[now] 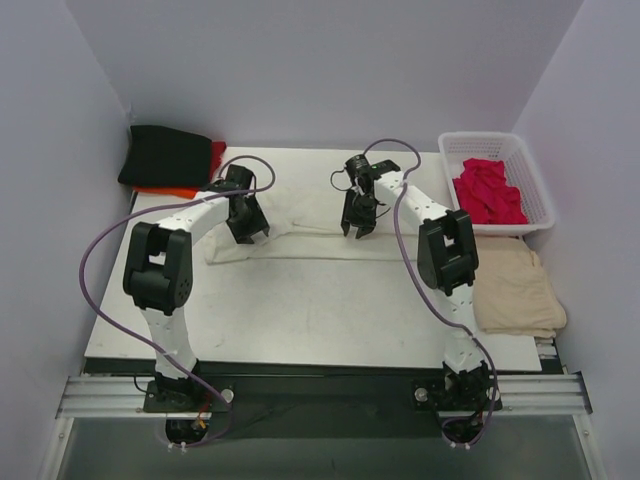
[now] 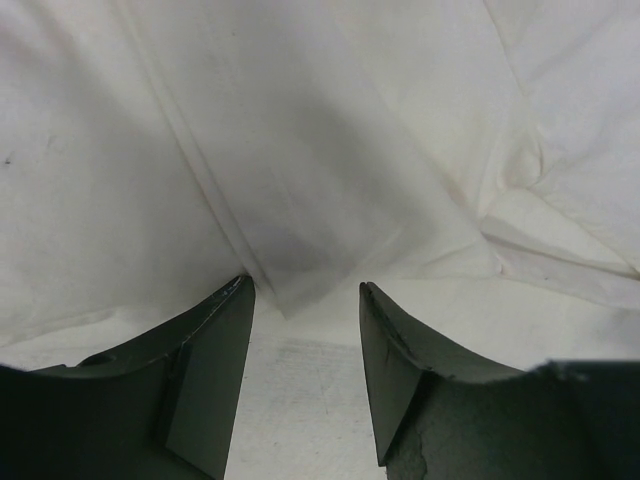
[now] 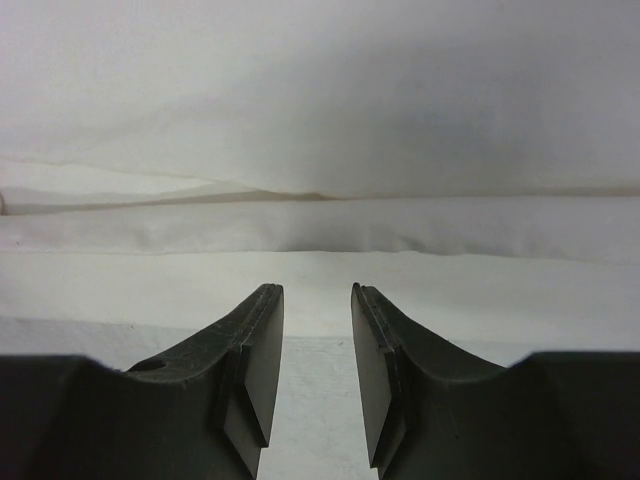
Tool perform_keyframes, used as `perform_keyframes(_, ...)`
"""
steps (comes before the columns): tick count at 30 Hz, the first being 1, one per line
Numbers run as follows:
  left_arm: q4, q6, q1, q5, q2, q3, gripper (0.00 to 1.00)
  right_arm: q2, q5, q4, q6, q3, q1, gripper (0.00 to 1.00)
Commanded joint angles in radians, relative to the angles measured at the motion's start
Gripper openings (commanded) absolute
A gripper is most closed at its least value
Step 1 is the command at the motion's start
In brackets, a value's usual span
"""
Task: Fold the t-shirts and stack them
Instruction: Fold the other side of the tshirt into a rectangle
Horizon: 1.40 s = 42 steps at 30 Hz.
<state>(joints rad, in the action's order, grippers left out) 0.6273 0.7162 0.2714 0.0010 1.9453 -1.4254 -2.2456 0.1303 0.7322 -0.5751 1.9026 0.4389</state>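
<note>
Black t-shirt (image 1: pixel 165 155) covers orange-red t-shirt (image 1: pixel 216 158); only edges show.

I have one t-shirt (image 1: pixel 300 218) spread across the far half of the table (image 1: pixel 300 320). My left pincer (image 1: pixel 250 232) is over its left end and my right pincer (image 1: pixel 358 228) is over its right part. A folded stack (image 1: pixel 165 155) sits in the far left corner. Far right stands a basket (image 1: pixel 537 195) with a crumpled shirt (image 1: pixel 487 192) in it. Just before the basket, another folded shirt (image 1: pixel 515 290) lies at the table's right edge.

A robot lab cell: plain walls (image 1: pixel 300 60) box in a railed white table (image 1: pixel 300 320).
</note>
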Motion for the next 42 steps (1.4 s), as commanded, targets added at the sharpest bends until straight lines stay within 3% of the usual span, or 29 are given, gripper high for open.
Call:
perform_keyframes(1,-0.011,0.031,0.002,-0.053,-0.023,-0.003,0.57,0.061,-0.020,0.027,0.006,-0.004,-0.014,0.34)
perform_keyframes(7,0.009,0.045,0.009,-0.061,0.010,-0.006,0.50,0.063,-0.017,0.027,0.007,-0.008,-0.020,0.34)
perform_keyframes(17,0.017,0.040,0.015,-0.061,0.044,-0.035,0.29,0.081,-0.029,0.027,0.006,-0.040,-0.032,0.33)
perform_keyframes(25,0.032,0.031,0.017,-0.070,0.044,-0.052,0.00,0.086,-0.031,0.027,0.003,-0.048,-0.035,0.32)
perform_keyframes(42,0.034,-0.006,0.017,-0.087,-0.020,-0.173,0.00,0.098,-0.035,0.019,0.000,-0.065,-0.037,0.30)
